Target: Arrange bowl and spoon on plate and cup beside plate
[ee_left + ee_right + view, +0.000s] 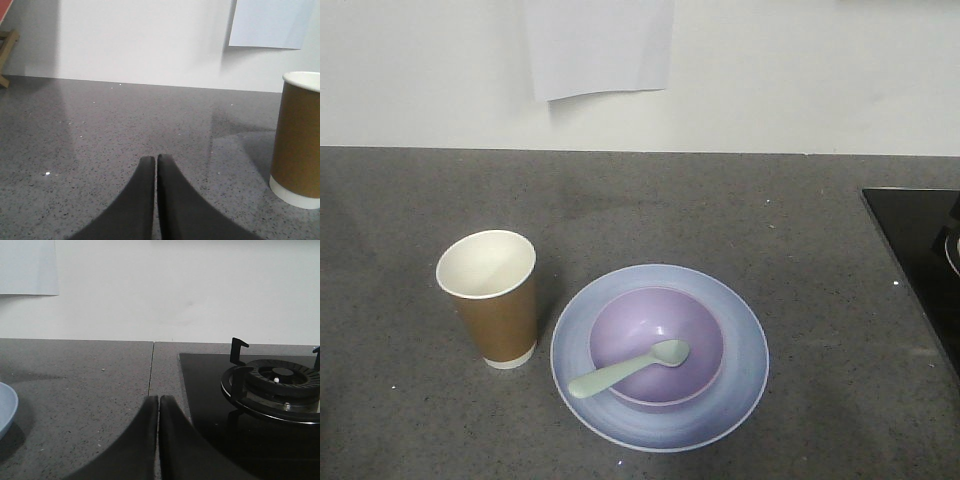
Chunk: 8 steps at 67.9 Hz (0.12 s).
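The pale blue plate (740, 385) lies on the grey counter, and the purple bowl (630, 330) stands upright in its middle. A mint-green spoon (625, 369) rests inside the bowl, handle leaning out over the bowl's front-left rim. Just left of the plate stands the brown paper cup (495, 300), upright; it also shows at the right edge of the left wrist view as the cup (297, 140). My left gripper (156, 159) is shut and empty, low over bare counter left of the cup. My right gripper (159, 398) is shut and empty; the plate's edge (6, 410) shows at its far left.
A black glass hob (215, 405) with a gas burner (277, 385) fills the counter's right side, seen as the hob (920, 240) in the front view. A white wall with a taped sheet of paper (600, 45) backs the counter. A wooden piece (6, 50) stands far left.
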Available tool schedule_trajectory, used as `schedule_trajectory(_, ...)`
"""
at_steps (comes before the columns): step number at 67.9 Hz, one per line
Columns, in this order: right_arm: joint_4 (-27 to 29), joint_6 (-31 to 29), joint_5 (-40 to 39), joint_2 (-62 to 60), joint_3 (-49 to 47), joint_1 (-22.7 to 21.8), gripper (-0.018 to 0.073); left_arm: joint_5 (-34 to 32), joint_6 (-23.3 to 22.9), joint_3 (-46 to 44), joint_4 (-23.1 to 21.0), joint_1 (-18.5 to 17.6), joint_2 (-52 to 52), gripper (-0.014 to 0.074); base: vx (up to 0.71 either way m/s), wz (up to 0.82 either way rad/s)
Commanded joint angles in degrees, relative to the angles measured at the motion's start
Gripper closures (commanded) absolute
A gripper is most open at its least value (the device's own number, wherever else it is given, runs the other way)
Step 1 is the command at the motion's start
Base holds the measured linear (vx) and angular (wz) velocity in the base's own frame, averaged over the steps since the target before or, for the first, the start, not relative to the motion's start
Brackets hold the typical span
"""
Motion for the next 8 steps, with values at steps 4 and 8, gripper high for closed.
schedule_trajectory(4,-0.4,-0.33,-4.16,-0.58,0.2,-0.3,0.0562,-4.29,-0.06,-0.76,-0.43,-0.41,-0.76,0.0603,0.0,0.0)
schedule_trajectory(8,-0.4,-0.33,-4.16,-0.58,0.2,-0.3,0.0562,-4.29,-0.06,-0.76,-0.43,-0.41,-0.76,0.0603,0.0,0.0)
